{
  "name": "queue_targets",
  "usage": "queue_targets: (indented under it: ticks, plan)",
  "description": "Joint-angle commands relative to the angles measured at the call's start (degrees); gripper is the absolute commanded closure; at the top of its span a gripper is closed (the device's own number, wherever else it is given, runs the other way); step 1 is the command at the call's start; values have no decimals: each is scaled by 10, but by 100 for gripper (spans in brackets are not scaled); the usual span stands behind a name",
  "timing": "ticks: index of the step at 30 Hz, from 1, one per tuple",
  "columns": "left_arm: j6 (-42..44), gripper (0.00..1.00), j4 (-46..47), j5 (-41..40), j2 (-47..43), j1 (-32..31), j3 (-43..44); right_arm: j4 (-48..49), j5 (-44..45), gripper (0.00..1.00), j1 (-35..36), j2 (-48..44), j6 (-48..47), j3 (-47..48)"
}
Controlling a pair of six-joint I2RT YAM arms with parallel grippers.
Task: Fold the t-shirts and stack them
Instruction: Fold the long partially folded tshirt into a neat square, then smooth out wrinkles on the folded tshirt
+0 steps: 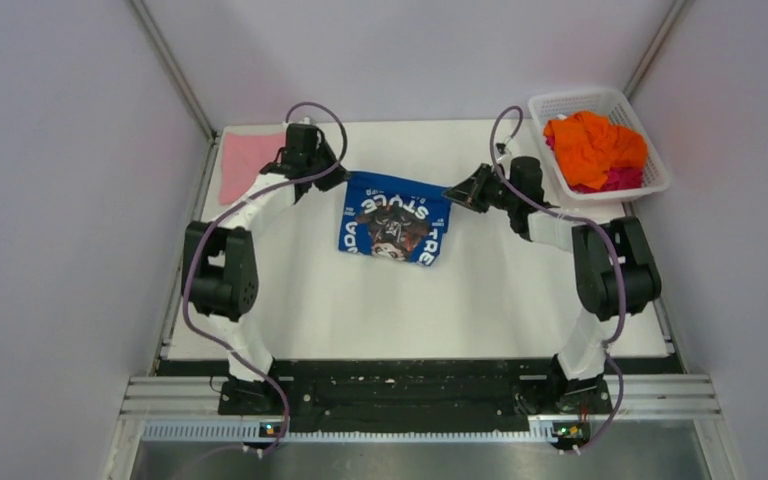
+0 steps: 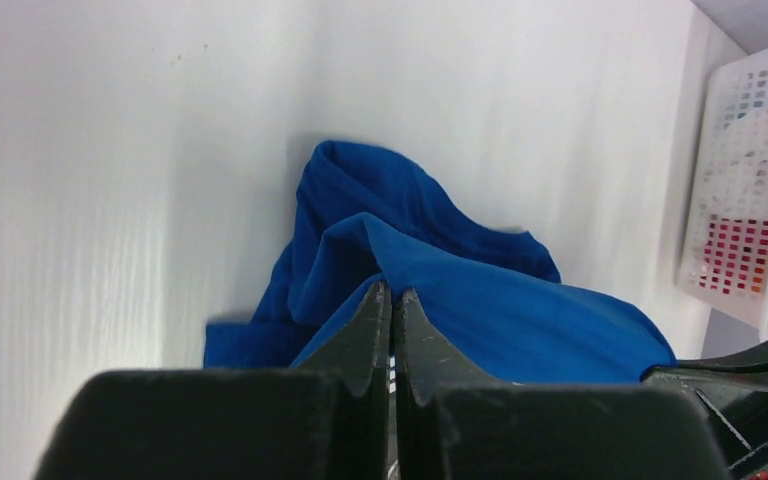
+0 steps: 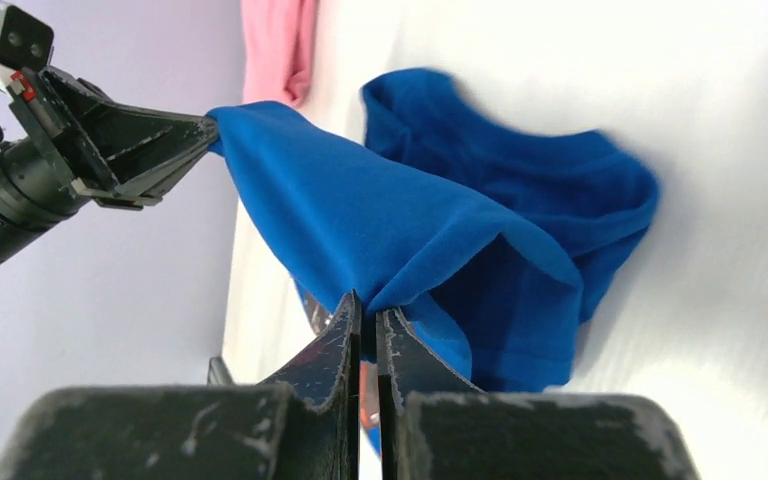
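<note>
You hold the royal-blue printed cloth t-shirt [image 1: 392, 218] by two corners.
Your left hand [image 1: 341, 180] clamps its far-left corner, right hand [image 1: 449, 192] its far-right; near part on white counter [image 1: 360, 310].

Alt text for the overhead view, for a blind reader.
A robot's left pincer and right pincer each grip a corner of a blue printed t-shirt, holding it over a table. A pink shirt lies far left; a basket holds an orange shirt and a magenta shirt.
</note>
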Motion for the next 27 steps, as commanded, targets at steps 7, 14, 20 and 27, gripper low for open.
queue_targets:
  ticks: [7, 14, 20, 27]
  plan:
    - [29, 62, -23, 24, 203, 20, 202, 41, 39, 57, -36, 143, -12, 115]
    - [33, 1, -65, 64, 199, 18, 251, -80, 119, 7, -29, 87, -79, 138]
    - [32, 1, -25, 77, 95, -20, 111, -97, 104, 5, 42, -35, -114, 50]
    - [-9, 1, 46, 141, 71, -33, -20, 44, 13, 4, 133, -32, -17, -37]
